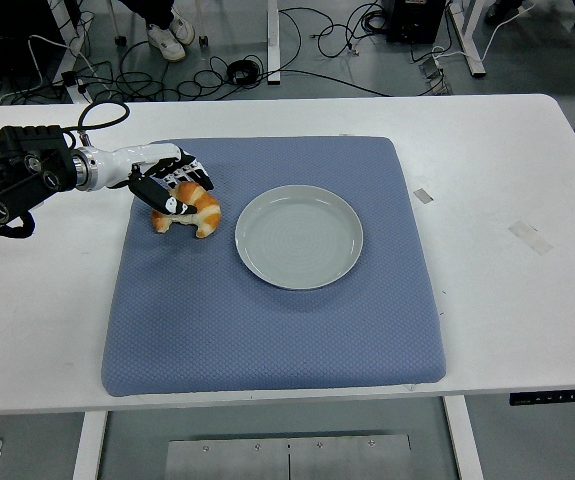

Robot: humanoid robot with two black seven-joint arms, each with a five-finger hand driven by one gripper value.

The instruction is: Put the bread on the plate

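A golden croissant, the bread (195,211), lies on the blue mat (267,320) just left of an empty pale grey plate (299,237). My left hand (174,190) reaches in from the left edge and sits on top of the croissant. Its fingers are curled over the upper side and the thumb presses the near left end, so the hand is shut on the bread. The croissant's left part is hidden under the fingers. A small gap of mat separates bread and plate.
The mat covers the middle of the white table (507,200). Small tape marks (529,236) lie on the table's right side. Cables and a person's shoes show on the floor beyond the far edge.
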